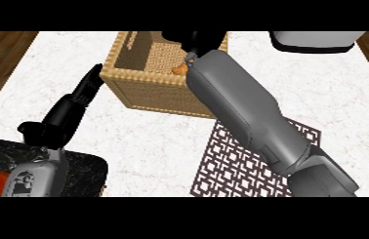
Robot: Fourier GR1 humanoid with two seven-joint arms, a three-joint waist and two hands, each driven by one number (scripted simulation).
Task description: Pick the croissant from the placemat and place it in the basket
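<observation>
Right robot hand (pixel 193 42): black, at upper centre of the frame, over the basket's interior; mostly hidden behind its own grey forearm (pixel 241 104), so whether its fingers are apart or clamped on anything cannot be told.

Croissant (pixel 180 69): a small orange-brown patch, visible just at the left edge of the right wrist, inside the basket's opening near its right part. Too little shows to tell its long axis or which way it points, or whether it rests on the basket's floor or is held.

Basket (pixel 137 94): rectangular, woven wicker, tan, with a beaded rim and open top; stands at upper centre of the frame on the tabletop.

Placemat (pixel 234 177): flat, dark brown, openwork geometric lattice; lower right of centre, partly covered by the right forearm, its upper edge near the basket's lower corner.

Left robot hand (pixel 72 109): black, left of the frame, fingers straight and together, pointing up toward the basket's left corner, holding nothing.

Tabletop (pixel 151 140): white marble, faint grey veining.

Appliance (pixel 314 40): white and dark grey, rounded, upper right corner, cut by the frame.

Dark speckled slab (pixel 79 172): lower left.
</observation>
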